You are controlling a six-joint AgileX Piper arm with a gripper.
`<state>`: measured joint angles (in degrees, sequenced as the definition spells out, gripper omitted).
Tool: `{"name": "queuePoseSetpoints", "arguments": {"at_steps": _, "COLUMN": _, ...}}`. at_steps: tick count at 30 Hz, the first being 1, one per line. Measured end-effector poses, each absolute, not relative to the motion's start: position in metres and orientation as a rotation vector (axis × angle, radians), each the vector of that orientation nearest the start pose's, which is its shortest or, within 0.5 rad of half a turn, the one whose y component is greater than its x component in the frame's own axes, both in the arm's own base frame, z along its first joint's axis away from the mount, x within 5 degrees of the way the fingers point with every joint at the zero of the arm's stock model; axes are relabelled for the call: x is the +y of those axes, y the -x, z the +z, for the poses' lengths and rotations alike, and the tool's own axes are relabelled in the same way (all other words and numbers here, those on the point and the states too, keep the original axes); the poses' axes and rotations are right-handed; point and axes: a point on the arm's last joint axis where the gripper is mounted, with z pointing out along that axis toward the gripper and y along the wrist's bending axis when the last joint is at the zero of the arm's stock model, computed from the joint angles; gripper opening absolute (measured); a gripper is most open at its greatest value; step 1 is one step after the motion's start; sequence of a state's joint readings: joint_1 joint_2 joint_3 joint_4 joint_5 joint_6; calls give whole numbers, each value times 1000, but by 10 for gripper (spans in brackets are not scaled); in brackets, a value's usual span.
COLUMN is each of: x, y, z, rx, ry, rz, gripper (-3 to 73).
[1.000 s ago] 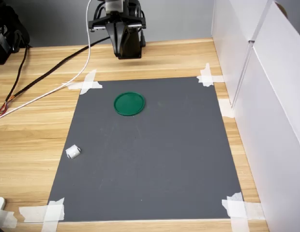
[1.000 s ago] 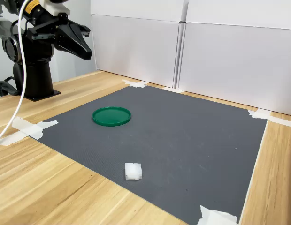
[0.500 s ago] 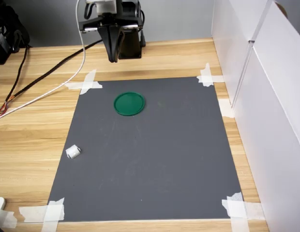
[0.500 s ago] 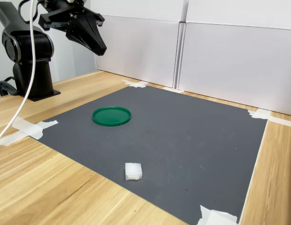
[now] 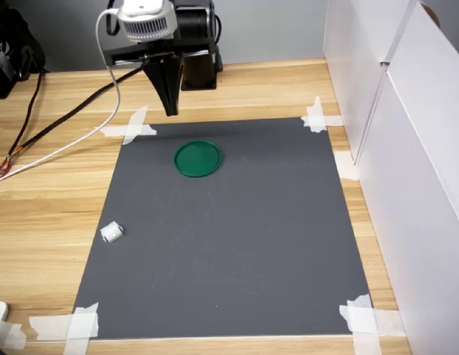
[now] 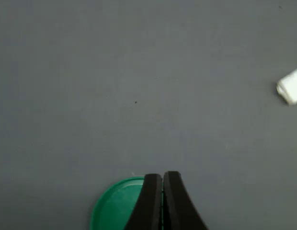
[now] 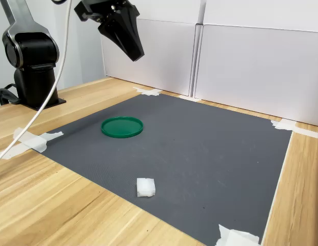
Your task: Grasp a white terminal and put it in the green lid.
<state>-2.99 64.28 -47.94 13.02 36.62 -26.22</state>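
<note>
Second exterior view first: the wooden counter [image 7: 56, 205] is seen carrying a dark grey mat [image 7: 200, 154], taped down at its corners, with white panels [image 7: 251, 66] standing behind. High above the mat's far end, the gripper [image 7: 136, 54] is held in the air, its jaws pressed together with nothing between them; the wrist view shows the 2 black fingers [image 6: 149, 201] side by side with barely a slit between.

Next in size, the green lid [image 5: 198, 158] is found lying flat on the mat near the arm's end, empty, directly under the gripper in the wrist view.

Smallest of all, the white terminal [image 5: 111, 232] is spotted at the mat's edge on the first exterior view's left, well apart from the lid. It is judged light, rigid plastic, likely smooth and easily knocked or rolled on its short cylindrical end. A hold across the flat sides of the blocky body is advised, with the jaws first opened and brought straight down, so it is not squirted sideways off the mat.
</note>
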Motion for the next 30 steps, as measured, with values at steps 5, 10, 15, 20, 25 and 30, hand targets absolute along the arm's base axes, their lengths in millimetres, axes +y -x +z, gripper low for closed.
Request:
{"name": "queuePoseSetpoints", "arguments": {"at_steps": 5, "x": 0, "y": -245, "z": 294, "rx": 2388, "ry": 543, "rz": -48, "gripper": -21}}
{"name": "queuePoseSetpoints", "arguments": {"at_steps": 10, "x": 1, "y": -264, "z": 286, "rx": 2384, "ry": 702, "rz": -63, "gripper": -21}}
{"name": "queuePoseSetpoints", "arguments": {"at_steps": 15, "x": 2, "y": -280, "z": 296, "rx": 2365, "ry": 773, "rz": -57, "gripper": -21}}
{"name": "queuePoseSetpoints", "arguments": {"at_steps": 20, "x": 3, "y": -301, "z": 295, "rx": 2405, "ry": 860, "rz": -16, "gripper": 28}}
{"name": "queuePoseSetpoints", "arguments": {"at_steps": 25, "x": 1, "y": -319, "z": 282, "rx": 2481, "ry": 957, "rz": 13, "gripper": 240}}
{"name": "queuePoseSetpoints", "arguments": {"at_steps": 30, "x": -9, "y": -331, "z": 266, "rx": 2545, "ry": 1043, "rz": -97, "gripper": 521}}
